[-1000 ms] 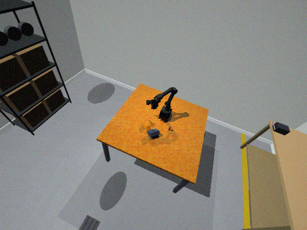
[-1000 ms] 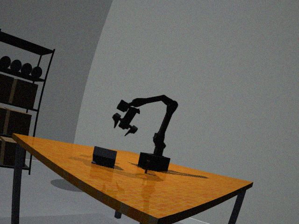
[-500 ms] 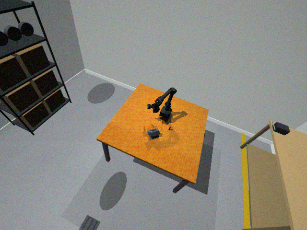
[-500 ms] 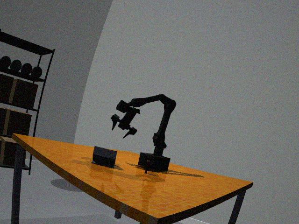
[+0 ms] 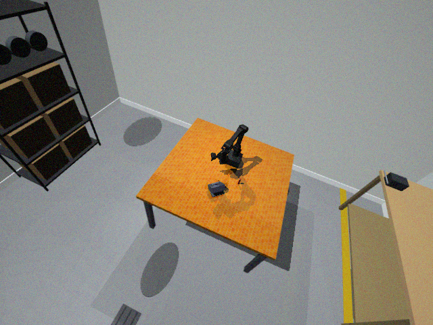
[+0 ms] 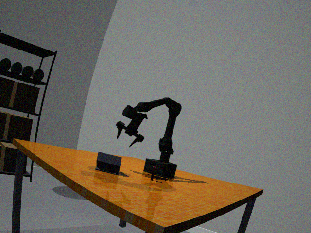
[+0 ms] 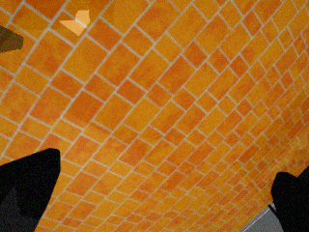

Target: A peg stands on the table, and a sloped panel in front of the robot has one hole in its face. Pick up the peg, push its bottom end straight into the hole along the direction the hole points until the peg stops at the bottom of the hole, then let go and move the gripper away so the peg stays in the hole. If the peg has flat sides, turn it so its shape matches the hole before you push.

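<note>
Gripper [image 5: 219, 157] [image 6: 123, 141] [image 7: 169, 164] hangs in the air above the orange table [image 5: 174, 175] [image 6: 62, 158] [image 7: 145, 116], and its two fingers are spread wide apart, with nothing between them. In the exterior view, the fingertips point downward, at a slant.

The peg [image 5: 239, 181] [image 6: 152, 174] stands upright on the table, lower than the gripper and apart from it. In the exterior view it is to the right of the fingers and well below them, in front of the arm's base [image 5: 239, 163] [image 6: 148, 164]. In the top view, it appears down and to the right from the gripper. It is small and dark, with a little red visible on it; the shape of its sides I cannot tell.

The dark block with the sloped panel [image 5: 217, 187] [image 6: 108, 162] sits also on the table, below the gripper's height, and the fingers do not touch it. In the exterior view it appears under the gripper and a little to the left. The hole is too small to make out.

In the wrist view, one fingertip is at each side, and the tiled surface of the table is seen between and beyond them.
</note>
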Robot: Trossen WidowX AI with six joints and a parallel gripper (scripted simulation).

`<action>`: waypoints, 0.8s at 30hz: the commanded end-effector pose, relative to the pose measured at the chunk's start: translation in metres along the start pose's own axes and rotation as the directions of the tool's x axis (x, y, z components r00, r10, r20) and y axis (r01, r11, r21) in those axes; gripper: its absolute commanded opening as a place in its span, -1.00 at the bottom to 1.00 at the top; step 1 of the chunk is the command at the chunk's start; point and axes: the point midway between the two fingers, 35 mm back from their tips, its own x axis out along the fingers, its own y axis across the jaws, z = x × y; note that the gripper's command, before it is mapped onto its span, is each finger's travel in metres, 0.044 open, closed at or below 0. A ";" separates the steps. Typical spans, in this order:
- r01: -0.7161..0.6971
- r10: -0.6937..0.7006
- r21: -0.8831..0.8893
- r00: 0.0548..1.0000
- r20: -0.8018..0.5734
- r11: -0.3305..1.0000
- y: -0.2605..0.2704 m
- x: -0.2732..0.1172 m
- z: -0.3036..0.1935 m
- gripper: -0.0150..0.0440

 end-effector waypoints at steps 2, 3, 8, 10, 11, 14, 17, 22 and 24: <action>-0.025 0.025 -0.002 0.999 0.035 1.000 0.010 -0.002 0.021 1.00; -0.031 0.031 -0.005 0.999 0.043 1.000 0.013 -0.002 0.025 1.00; -0.060 0.062 -0.019 0.995 0.080 0.998 0.028 -0.005 0.045 1.00; -0.072 0.074 -0.025 0.993 0.094 0.997 0.034 -0.006 0.052 1.00; -0.078 0.080 -0.027 0.992 0.100 0.997 0.037 -0.007 0.056 1.00; -0.094 0.097 -0.031 0.988 0.117 0.995 0.046 -0.009 0.067 1.00; -0.111 0.114 -0.033 0.985 0.132 0.993 0.055 -0.012 0.078 1.00; -0.139 0.143 -0.037 0.978 0.154 0.990 0.071 -0.018 0.096 1.00; -0.151 0.155 -0.038 0.974 0.163 0.988 0.077 -0.020 0.102 1.00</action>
